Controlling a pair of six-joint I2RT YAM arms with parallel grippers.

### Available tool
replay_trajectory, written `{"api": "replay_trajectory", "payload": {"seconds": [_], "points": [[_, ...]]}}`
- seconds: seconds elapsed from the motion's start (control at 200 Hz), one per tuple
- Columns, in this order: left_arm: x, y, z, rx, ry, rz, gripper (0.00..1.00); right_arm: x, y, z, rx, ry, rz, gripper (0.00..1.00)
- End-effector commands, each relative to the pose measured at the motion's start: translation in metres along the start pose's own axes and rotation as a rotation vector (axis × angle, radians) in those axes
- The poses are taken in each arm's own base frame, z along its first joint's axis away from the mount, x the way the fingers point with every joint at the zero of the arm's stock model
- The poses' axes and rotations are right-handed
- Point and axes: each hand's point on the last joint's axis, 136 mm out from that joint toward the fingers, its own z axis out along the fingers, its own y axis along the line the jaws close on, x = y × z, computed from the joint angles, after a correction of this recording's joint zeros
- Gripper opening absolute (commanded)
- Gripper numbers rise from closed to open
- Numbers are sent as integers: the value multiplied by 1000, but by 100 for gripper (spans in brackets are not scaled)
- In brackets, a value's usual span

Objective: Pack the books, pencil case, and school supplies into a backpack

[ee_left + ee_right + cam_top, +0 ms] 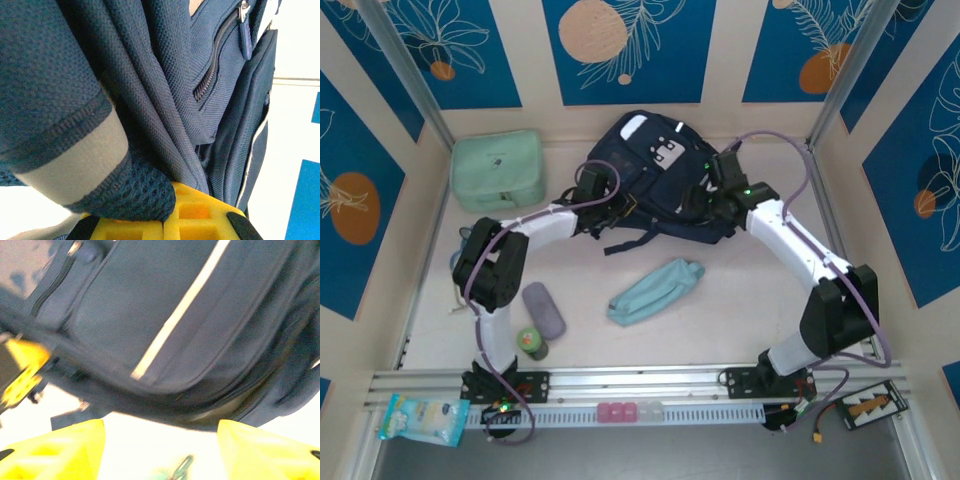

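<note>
The navy backpack (655, 175) with white trim lies at the back middle of the table. My left gripper (592, 195) is at its left side, shut on a padded mesh strap (125, 195) of the backpack (165, 75). At the bag's right side is my right gripper (705, 200), open. Its yellow fingers (55, 450) stand wide apart over bare table, just short of the backpack's lower edge (165, 340). The light-blue pencil case (655, 290) lies in front of the bag. The greyish-purple school supplies case (543, 308) lies near the left arm. The books are out of view.
A mint-green bag (498, 170) sits at the back left. A small green bottle (531, 342) stands beside the purple case. A plastic packet (420, 418) lies by the front rail, outside the table. Walls close in on the left, back and right.
</note>
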Motion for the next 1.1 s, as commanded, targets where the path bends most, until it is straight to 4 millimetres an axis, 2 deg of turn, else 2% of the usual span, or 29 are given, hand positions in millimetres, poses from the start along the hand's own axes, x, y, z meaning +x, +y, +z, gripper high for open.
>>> {"api": "replay_trajectory", "payload": {"seconds": [0.0, 0.08, 0.17, 0.265, 0.325, 0.505, 0.57, 0.655, 0.75, 0.86, 1.095], "points": [[10, -63, -20, 179, 7, 18, 0, 41, 11, -7, 31, 68, -4, 55], [12, -66, -20, 183, 2, 19, 0, 56, 39, 0, -38, 79, -5, 47], [16, -68, -20, 186, 2, 25, 0, 67, 55, 18, -61, 101, 0, 37], [18, -70, -22, 190, 5, 27, 0, 65, 61, 39, -41, 106, -13, 30], [18, -71, -23, 190, 5, 29, 0, 57, 64, 50, -25, 82, -38, 27], [23, -69, -23, 186, 19, 32, 0, 41, 56, 79, 71, 51, -56, 23], [24, -69, -23, 190, 24, 34, 0, 39, 59, 86, 53, 42, -55, 24], [27, -69, -21, 193, 32, 34, 0, 31, 61, 89, 77, 18, -71, 26], [28, -71, -21, 201, 39, 30, 0, 24, 55, 91, 147, -17, -82, 35], [29, -73, -21, 203, 41, 30, 0, 21, 47, 94, 202, -39, -77, 36], [31, -72, -22, 198, 39, 34, 0, 11, 27, 92, 355, -95, -52, 23]]}}
